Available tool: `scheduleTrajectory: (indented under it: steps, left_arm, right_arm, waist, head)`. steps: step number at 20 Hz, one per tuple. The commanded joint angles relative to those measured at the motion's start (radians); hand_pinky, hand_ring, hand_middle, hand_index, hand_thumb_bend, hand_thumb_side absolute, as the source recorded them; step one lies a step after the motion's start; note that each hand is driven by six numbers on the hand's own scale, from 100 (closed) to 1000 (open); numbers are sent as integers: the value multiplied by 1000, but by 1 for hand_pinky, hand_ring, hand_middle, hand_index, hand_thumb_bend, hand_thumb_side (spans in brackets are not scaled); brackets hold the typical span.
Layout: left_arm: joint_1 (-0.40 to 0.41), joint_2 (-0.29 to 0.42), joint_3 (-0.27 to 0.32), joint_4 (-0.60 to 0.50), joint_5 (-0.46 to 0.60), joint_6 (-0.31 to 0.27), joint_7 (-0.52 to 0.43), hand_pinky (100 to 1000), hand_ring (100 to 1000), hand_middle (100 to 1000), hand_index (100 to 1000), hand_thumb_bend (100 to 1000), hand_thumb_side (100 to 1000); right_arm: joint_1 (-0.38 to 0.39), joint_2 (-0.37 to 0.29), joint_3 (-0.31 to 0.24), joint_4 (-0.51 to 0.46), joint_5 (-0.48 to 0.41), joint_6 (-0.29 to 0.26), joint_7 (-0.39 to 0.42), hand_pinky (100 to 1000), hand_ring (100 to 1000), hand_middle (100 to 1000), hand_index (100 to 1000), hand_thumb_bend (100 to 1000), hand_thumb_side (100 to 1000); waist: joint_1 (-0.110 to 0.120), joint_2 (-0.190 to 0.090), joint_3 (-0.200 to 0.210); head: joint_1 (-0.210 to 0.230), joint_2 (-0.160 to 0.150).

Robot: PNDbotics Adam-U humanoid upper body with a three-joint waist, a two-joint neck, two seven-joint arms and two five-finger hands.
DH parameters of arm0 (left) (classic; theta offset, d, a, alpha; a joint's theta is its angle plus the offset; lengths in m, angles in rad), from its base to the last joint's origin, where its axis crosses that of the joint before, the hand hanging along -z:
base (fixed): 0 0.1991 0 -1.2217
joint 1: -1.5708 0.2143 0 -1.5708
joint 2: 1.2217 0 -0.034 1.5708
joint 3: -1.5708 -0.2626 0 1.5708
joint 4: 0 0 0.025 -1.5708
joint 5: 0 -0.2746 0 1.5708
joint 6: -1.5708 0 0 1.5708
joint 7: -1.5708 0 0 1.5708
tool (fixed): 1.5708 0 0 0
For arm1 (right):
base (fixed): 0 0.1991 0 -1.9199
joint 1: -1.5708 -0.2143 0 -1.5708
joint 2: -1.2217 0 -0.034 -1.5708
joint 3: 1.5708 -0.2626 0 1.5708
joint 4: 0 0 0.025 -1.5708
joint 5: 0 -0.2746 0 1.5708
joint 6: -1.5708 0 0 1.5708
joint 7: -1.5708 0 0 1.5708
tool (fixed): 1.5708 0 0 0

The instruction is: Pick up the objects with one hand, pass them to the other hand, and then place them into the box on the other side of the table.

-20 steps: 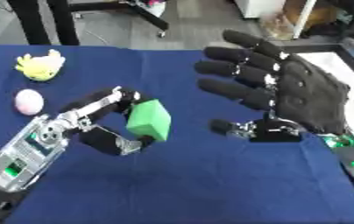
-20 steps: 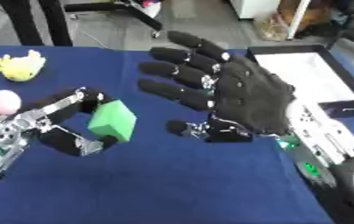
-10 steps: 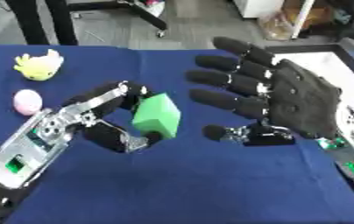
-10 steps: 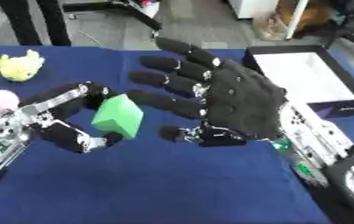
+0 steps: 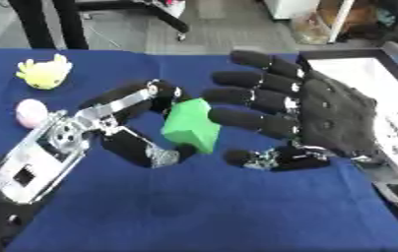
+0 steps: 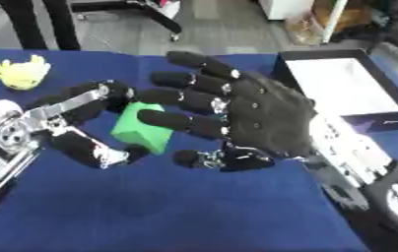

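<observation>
- We see a plain bright green block (image 5: pixel 192 126), tilted, above the blue table (image 5: pixel 237 216).
- Our left hand (image 5: pixel 120 128) pinches it.
- Our right hand (image 6: pixel 254 118), fingers spread straight, reaches its right face.

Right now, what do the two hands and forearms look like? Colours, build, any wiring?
The left hand is open-framed silver metal with black padded fingers and a silver forearm with black cutouts. The right hand is covered in a black glove dotted with small studs; its forearm is silver-white plates over black. Exposed metal linkage shows at the right thumb base.
</observation>
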Motion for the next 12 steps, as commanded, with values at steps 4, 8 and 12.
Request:
scheduleTrajectory:
  steps: [4,8,12]
  left_arm:
    - [-38,-12,-7,-13,-15,-16,-23,517,426,313,591,100,100]
    - [-48,-23,-15,-7,-19,-15,-34,517,426,313,591,100,100]
    - [-55,-32,-20,-2,-18,-14,-39,516,426,313,591,100,100]
  right_arm:
    - [-22,-14,-5,-20,-37,-13,17,960,878,864,982,377,203]
    - [-23,-13,-5,-20,-47,-23,31,959,877,862,985,362,185]
    - [-21,-14,-6,-20,-56,-25,39,951,870,854,988,338,145]
  waist:
    - [0,-16,1]
    - [-1,-16,0]
    - [-1,-15,-1]
  head:
    - [-1,2]
    - [-1,4]
    - [0,6]
